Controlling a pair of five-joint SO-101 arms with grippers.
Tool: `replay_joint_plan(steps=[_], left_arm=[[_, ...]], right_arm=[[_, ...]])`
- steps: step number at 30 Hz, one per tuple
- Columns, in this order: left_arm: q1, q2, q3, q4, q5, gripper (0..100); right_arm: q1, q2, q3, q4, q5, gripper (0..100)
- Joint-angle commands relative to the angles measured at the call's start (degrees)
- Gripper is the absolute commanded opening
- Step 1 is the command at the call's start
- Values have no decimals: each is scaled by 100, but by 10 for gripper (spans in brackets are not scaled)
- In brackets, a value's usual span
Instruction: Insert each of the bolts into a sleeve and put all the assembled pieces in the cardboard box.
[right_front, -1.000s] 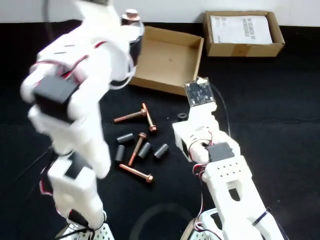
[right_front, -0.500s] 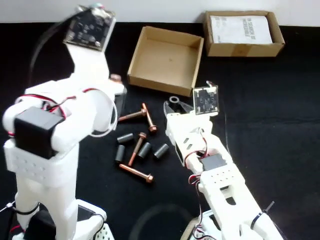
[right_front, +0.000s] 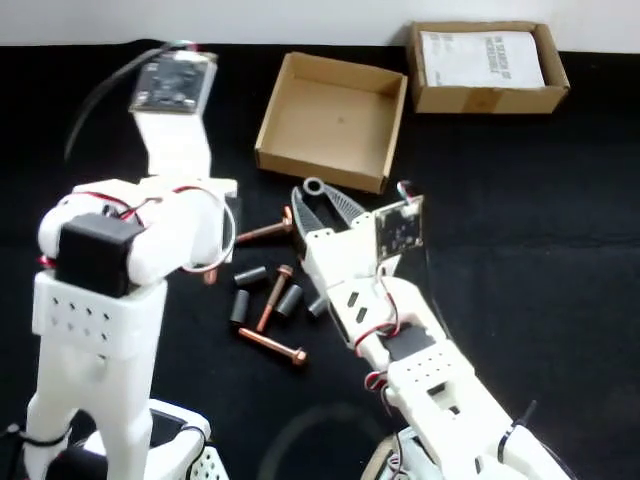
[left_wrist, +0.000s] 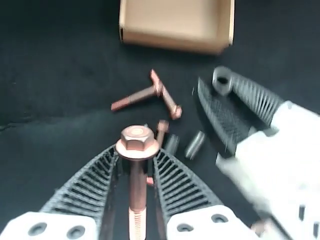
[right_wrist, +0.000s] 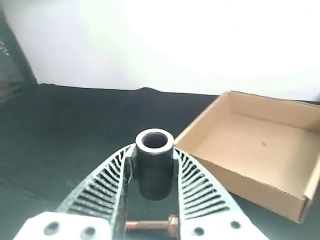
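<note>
A: Where's the bolt?
B: My left fingers (left_wrist: 95, 182) are clamped on a bolt (left_wrist: 136, 165), shank along them, head at the tips.
A: And the sleeve?
B: My right fingers (right_wrist: 107, 177) grip a sleeve (right_wrist: 154, 167), bore facing outward. I'd judge the axes need lining up; the cardboard box (right_front: 335, 120) waits at the worktop's (right_front: 520, 250) far edge.

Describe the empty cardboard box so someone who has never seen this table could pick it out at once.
On the black table, two cardboard boxes sit along the far edge. The empty box is the one nearer the middle, just beyond the loose bolts. It is open and bare inside, while its neighbour holds a white printed sheet.
</note>
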Motion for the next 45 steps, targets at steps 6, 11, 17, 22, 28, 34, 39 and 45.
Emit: replay_joint_plan(steps=[6,11,17,22,28,34,39,45], left_arm=[[-66,-840,1807,-3191,589,8],[-84,-840,2607,-4721,932,8],[-57,-831,3547,-6637,905,8],[435,-822,4022,-7604,897,8],[1165,-831,4233,-7640,633,8],[1314,-831,4207,-7648,492,8],[1200,-857,4233,-7631,484,8],[1086,-848,4259,-7631,484,8]], right_arm=[[-101,-215,31,-268,-9,7],[-92,-207,31,-268,-9,7],[-101,-163,207,-268,-9,7],[-101,-163,400,-268,-9,7],[-92,-207,365,-268,-18,7],[-92,-215,365,-268,-18,7],[-75,-215,400,-268,-18,7],[22,-215,400,-268,-18,7]])
